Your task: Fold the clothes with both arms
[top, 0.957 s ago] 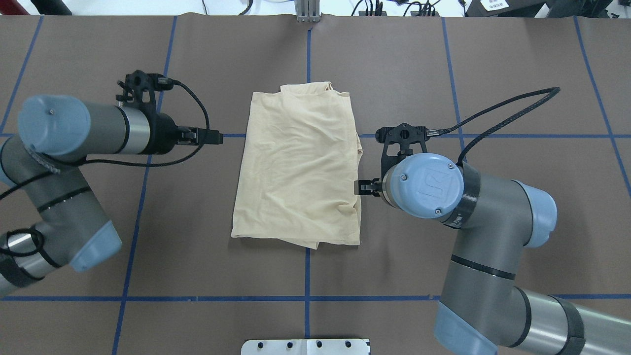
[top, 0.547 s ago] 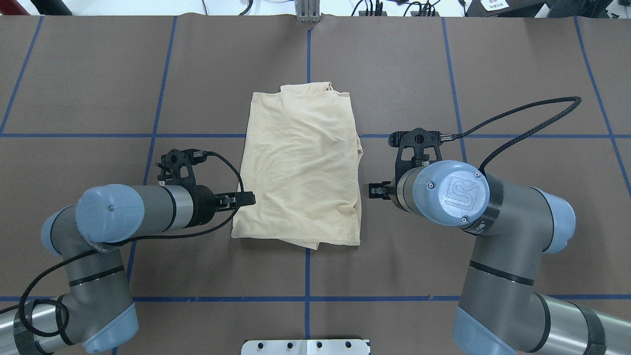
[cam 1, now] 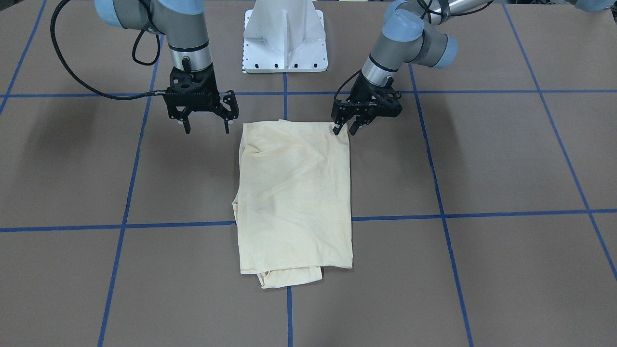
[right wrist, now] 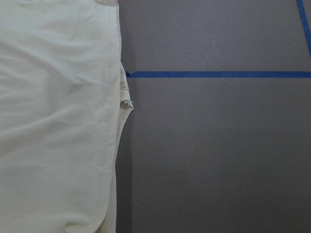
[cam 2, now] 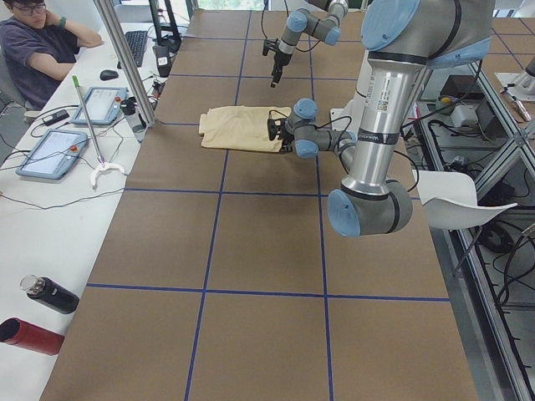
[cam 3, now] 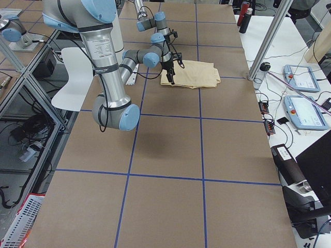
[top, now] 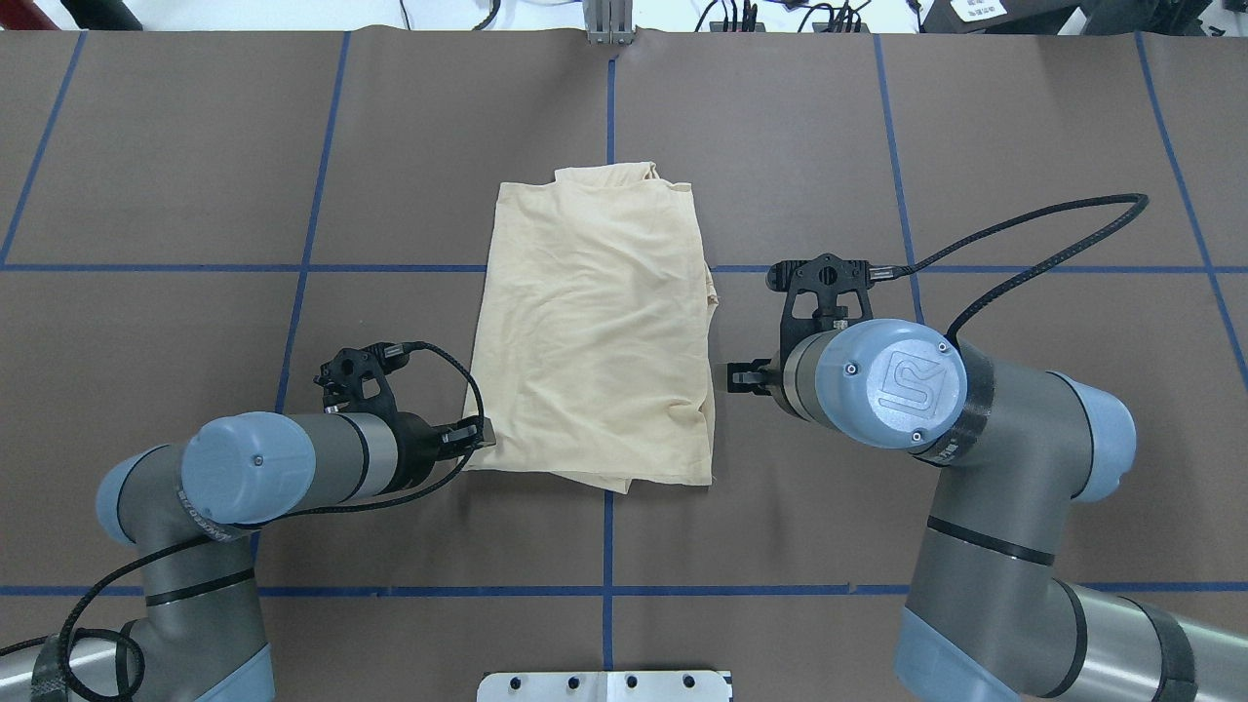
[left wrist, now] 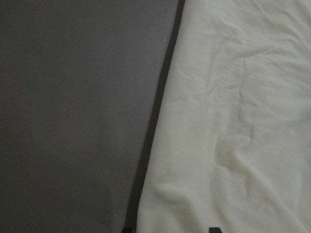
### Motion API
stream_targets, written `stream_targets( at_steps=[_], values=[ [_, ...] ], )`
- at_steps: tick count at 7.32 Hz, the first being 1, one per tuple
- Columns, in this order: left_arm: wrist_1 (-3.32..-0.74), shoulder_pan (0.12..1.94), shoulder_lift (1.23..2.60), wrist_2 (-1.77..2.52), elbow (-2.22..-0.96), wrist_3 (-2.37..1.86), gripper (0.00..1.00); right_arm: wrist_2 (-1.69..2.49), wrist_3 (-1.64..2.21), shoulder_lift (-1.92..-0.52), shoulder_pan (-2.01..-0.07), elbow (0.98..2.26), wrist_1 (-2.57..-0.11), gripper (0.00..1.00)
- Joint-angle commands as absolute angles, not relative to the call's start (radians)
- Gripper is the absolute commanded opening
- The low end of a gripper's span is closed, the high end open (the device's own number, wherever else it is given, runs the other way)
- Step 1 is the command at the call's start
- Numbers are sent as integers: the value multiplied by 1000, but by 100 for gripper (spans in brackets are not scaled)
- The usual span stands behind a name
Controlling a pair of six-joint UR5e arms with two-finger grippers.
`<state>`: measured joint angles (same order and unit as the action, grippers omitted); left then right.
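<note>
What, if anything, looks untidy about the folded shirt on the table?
The T-shirt is a rough rectangle, but a flap of an inner layer pokes out past its far edge, and a small tab sticks out on its right side. Nothing else stands out.

wrist view | left end effector (left wrist: 171,230): cut off by bottom edge | shirt (left wrist: 233,121): blurred, cropped

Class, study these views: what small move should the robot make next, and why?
Probably bring the right claw to the robot-side corner of the shirt: it hangs open beside the cloth, apart from it, while the closing left claw already sits at its own corner.
</note>
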<state>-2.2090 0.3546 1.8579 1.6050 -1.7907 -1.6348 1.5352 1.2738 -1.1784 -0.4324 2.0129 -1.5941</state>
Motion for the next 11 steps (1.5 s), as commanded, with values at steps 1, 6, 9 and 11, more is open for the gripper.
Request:
stream_targets(
  at_steps=[1,6,9,11],
  values=[
    [-2195,350,1859,1603,-1787,-1651,59,1534,1276,-1175,-431,2011,-1594,100],
    [-2195,333,1865,1601,-1792,-1667,21,1534,1278,-1175,-430,2011,-1594,100],
    [-2195,334,1862,1601,-1799,-1666,0,1526,1285,-1174,-414,2005,-1592,100],
    [-2195,334,1862,1601,-1799,-1666,0,1470,1502,-1158,-355,1965,-1589,96]
  ],
)
